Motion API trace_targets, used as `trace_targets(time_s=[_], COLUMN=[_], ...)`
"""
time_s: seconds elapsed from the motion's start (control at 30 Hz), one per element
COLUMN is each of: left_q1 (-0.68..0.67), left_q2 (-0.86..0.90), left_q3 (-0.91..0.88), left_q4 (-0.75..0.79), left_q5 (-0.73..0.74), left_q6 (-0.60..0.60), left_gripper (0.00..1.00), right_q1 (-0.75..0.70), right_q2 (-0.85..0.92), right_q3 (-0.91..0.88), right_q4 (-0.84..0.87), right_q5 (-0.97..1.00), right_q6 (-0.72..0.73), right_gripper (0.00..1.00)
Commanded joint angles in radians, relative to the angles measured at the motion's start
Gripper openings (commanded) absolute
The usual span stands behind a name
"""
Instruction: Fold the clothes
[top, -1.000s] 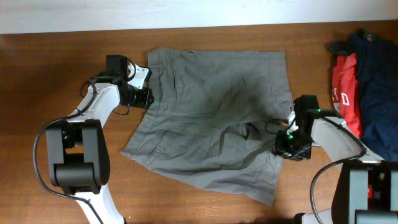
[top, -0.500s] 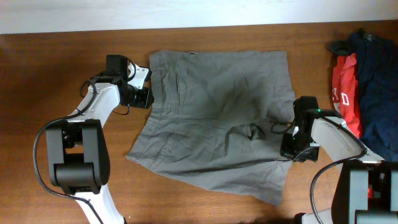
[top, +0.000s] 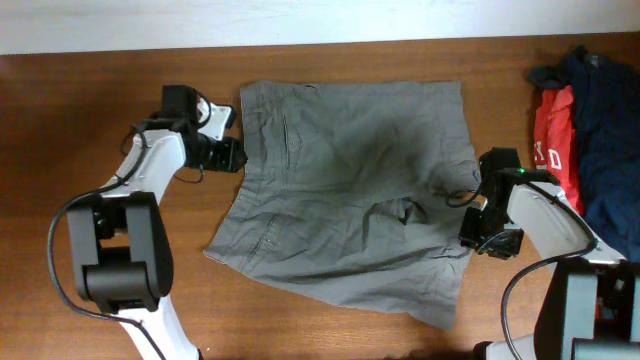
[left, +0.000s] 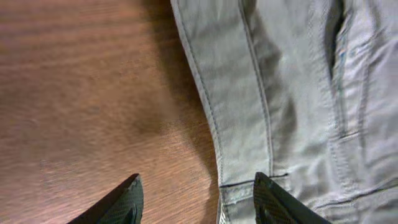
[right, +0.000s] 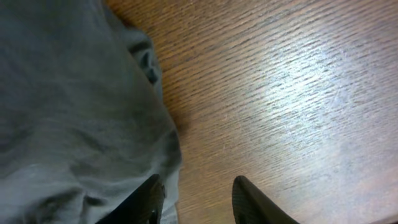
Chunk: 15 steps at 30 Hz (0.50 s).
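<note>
Grey-olive cotton shorts (top: 350, 190) lie on wooden worktop (top: 80, 120). Left end effector (left: 196, 186), right end effector (right: 196, 186): spread, empty, flanking. Red garment (top: 552, 150), navy-blue garments (top: 605, 130) heaped apart.

The left arm (top: 150, 175) reaches inward from the left side with its elbow bent. The left gripper (left: 196, 194) points downward, fingers parted, clamping nothing. The right arm (top: 545, 215) bends inward from the right side. The right gripper (right: 198, 194) also points downward, fingers parted, clamping nothing.
</note>
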Motion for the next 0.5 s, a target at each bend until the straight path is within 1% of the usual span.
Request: trace_targets(time_s=[0.0,0.07,0.1,0.13,0.2,0.23,0.27,0.3,0.37,0.4,0.47], left_q1=[0.011,0.004,-0.001,-0.010,-0.025,-0.033,-0.040,-0.049,-0.061,-0.068,-0.075], left_q2=[0.002,0.002,0.002,0.005,0.011,0.018,0.026,0.039,0.063,0.080,0.111], left_q3=[0.056,0.058,0.058,0.058,0.058,0.056,0.056,0.056,0.056,0.056,0.056], left_q4=[0.006,0.028,0.032,0.031,0.028,0.034,0.044,0.063,0.107,0.138,0.169], left_q5=[0.122,0.208,0.224,0.207,0.122,0.097,0.090,0.090,0.086,0.082,0.082], left_q6=[0.023,0.086,0.110,0.140,0.153,0.153,0.162,0.173,0.175,0.175,0.168], left_gripper=[0.57,0.57,0.57,0.59,0.58,0.54,0.49,0.40,0.19,0.10,0.02], right_q1=[-0.021,-0.029,-0.032,-0.035,-0.040,-0.043,-0.044,-0.047,-0.050,-0.049,-0.049], right_q2=[-0.013,-0.013,-0.013,-0.013,-0.013,-0.013,-0.013,-0.013,-0.013,-0.013,-0.013], right_q3=[0.023,0.023,0.023,0.023,0.023,0.023,0.023,0.023,0.023,0.023,0.023], right_q4=[0.007,0.032,0.048,0.067,0.093,0.101,0.109,0.117,0.124,0.126,0.129], right_q5=[-0.090,-0.162,-0.186,-0.194,-0.195,-0.201,-0.210,-0.225,-0.235,-0.234,-0.235], right_q6=[0.000,-0.032,-0.045,-0.048,-0.048,-0.049,-0.058,-0.076,-0.090,-0.090,-0.089], right_gripper=[0.42,0.42,0.42,0.43,0.42,0.42,0.43,0.43,0.44,0.45,0.46])
